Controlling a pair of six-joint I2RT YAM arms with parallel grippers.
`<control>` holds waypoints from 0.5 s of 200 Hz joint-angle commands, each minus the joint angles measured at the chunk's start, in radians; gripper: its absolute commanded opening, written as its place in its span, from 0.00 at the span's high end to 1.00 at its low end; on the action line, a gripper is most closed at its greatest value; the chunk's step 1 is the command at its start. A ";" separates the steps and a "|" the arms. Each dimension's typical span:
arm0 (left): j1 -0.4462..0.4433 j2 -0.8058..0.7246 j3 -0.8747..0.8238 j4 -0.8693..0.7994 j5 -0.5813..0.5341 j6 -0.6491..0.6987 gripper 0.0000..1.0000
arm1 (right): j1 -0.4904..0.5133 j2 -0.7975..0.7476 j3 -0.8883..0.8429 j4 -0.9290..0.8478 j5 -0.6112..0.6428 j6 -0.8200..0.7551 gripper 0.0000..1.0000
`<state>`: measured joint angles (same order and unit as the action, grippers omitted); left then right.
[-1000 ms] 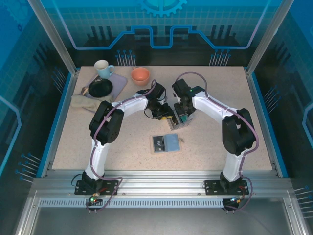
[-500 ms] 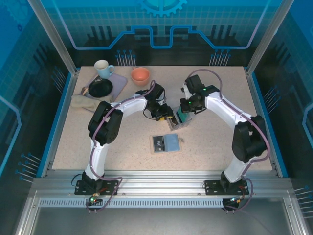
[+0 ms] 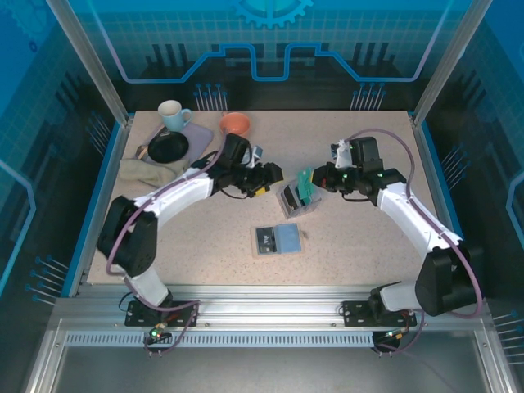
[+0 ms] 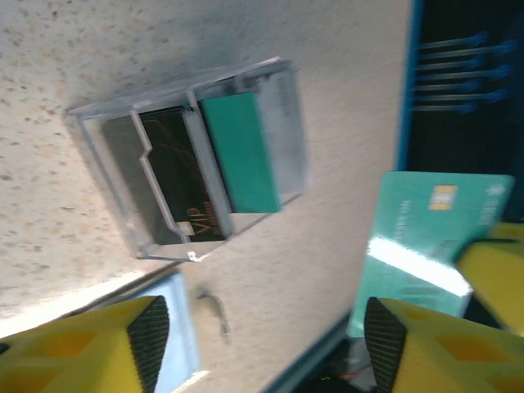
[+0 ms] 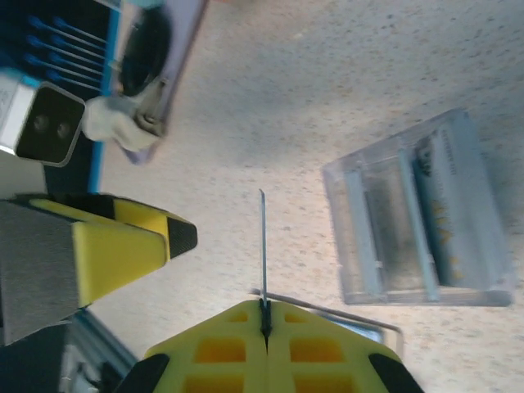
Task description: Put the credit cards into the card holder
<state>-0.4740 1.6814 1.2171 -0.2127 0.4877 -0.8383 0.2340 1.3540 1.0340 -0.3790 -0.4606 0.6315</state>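
A teal credit card (image 3: pixel 306 185) stands on edge above the clear plastic box (image 3: pixel 296 200), pinched in my right gripper (image 3: pixel 318 178), which is shut on it. In the right wrist view the card (image 5: pixel 262 246) shows edge-on, rising from the closed fingertips of the right gripper (image 5: pixel 264 313). Seen from the left wrist, that card (image 4: pixel 426 233) hangs at the right, and the box (image 4: pixel 196 164) holds a dark card (image 4: pixel 176 176) and another teal card (image 4: pixel 237 151). My left gripper (image 3: pixel 267 175) is open and holds nothing, left of the box. The card holder (image 3: pixel 277 239) lies open and flat in front of the box.
At the back left stand a white mug (image 3: pixel 172 115), an orange bowl (image 3: pixel 235 125) and a black dish (image 3: pixel 168 147) on a purple mat, with a beige cloth (image 3: pixel 143 172) beside them. The left gripper's finger (image 5: pixel 123 246) is close to the held card.
My right gripper has lifted a teal card out of the clear box. My left gripper has opened and risen.
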 commanded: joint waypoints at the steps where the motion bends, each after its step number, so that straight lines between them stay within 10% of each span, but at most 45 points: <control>1: 0.034 -0.049 -0.121 0.319 0.159 -0.216 0.30 | -0.022 -0.048 -0.060 0.173 -0.148 0.153 1.00; 100: 0.011 0.001 -0.114 0.556 0.301 -0.353 0.53 | -0.021 -0.031 -0.148 0.430 -0.277 0.395 1.00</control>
<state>-0.4583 1.6691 1.0660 0.3004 0.7338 -1.1797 0.2253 1.3121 0.8989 -0.0219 -0.6868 0.9695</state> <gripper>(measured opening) 0.477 0.043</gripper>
